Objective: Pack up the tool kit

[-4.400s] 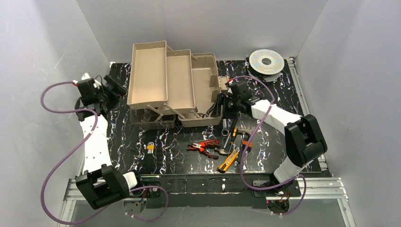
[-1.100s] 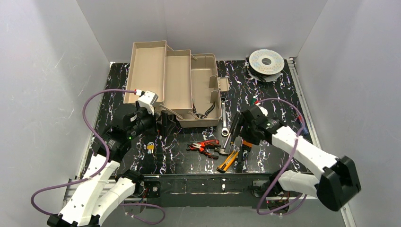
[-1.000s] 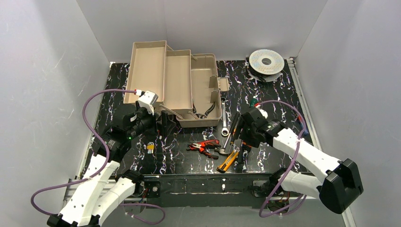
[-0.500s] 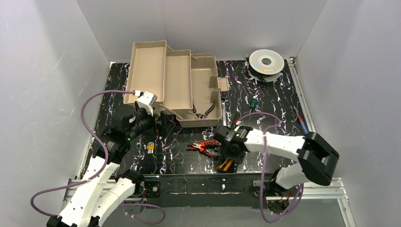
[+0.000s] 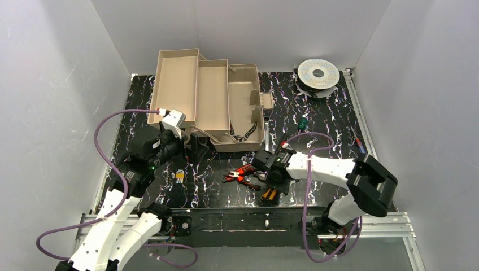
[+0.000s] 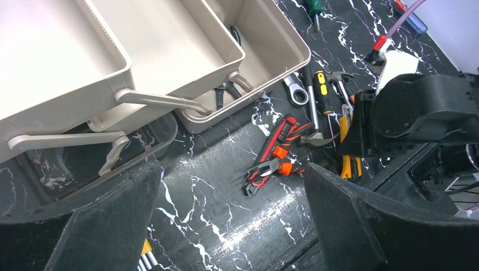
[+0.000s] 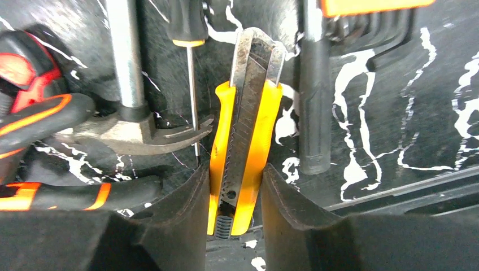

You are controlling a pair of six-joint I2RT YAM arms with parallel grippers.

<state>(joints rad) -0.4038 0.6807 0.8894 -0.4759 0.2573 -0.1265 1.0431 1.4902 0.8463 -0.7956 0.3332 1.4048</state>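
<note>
The beige toolbox point(image 5: 176, 84) stands open at the back, its fold-out trays bare point(image 6: 169, 45). The small tools lie in front of it: red pliers point(image 5: 243, 172), a hammer point(image 7: 127, 130), a screwdriver point(image 7: 189, 22) and the yellow knife point(image 7: 245, 130). My right gripper point(image 5: 270, 182) is down on the mat, and its fingers point(image 7: 181, 209) press both sides of the knife's rear end. My left gripper point(image 5: 195, 148) hovers wide open in front of the box with nothing between its fingers point(image 6: 113, 226); the pliers point(image 6: 277, 155) lie ahead of it.
A round silver wire spool point(image 5: 318, 72) sits at the back right. A green-handled screwdriver point(image 5: 303, 121) and another screwdriver point(image 5: 359, 148) lie to the right. A small hex key set point(image 5: 179, 176) lies left of the pliers, and a wrench point(image 6: 297, 96) by the box.
My right arm moved forward from the right edge of the toolbox, came down over the yellow knife and narrowed its jaws onto it. The left arm has moved from the left of the toolbox to its front.
</note>
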